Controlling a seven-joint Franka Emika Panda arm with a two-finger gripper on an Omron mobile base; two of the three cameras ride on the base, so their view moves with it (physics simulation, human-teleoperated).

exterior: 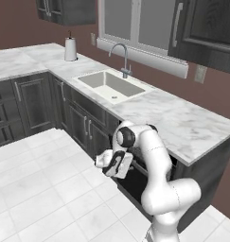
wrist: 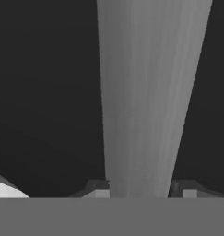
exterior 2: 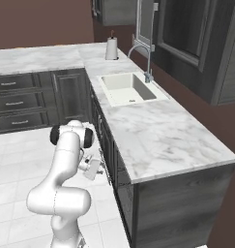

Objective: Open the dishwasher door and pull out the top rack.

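The dishwasher door (wrist: 49, 92) is a flat black panel under the marble counter, right of the sink cabinets, and it also shows as a dark panel (exterior: 135, 186) behind my hand. Its silver-grey bar handle (wrist: 148, 92) runs up the hand view between my two fingertips. My gripper (wrist: 143, 193) is open around this handle, with a gap between the handle and the right fingertip (wrist: 98, 193). From the base cameras the gripper (exterior: 115, 166) (exterior 2: 96, 169) sits low against the cabinet front, with the arm bent down to it. I cannot tell how far the door stands out. The top rack is hidden.
A sink (exterior: 109, 85) with a faucet (exterior: 122, 59) is set in the marble counter (exterior: 182, 123). A paper towel roll (exterior: 70, 48) stands in the far corner. Dark woodgrain cabinet doors (exterior: 33, 101) line the walls. White tile floor (exterior: 45, 189) spreads to the left.
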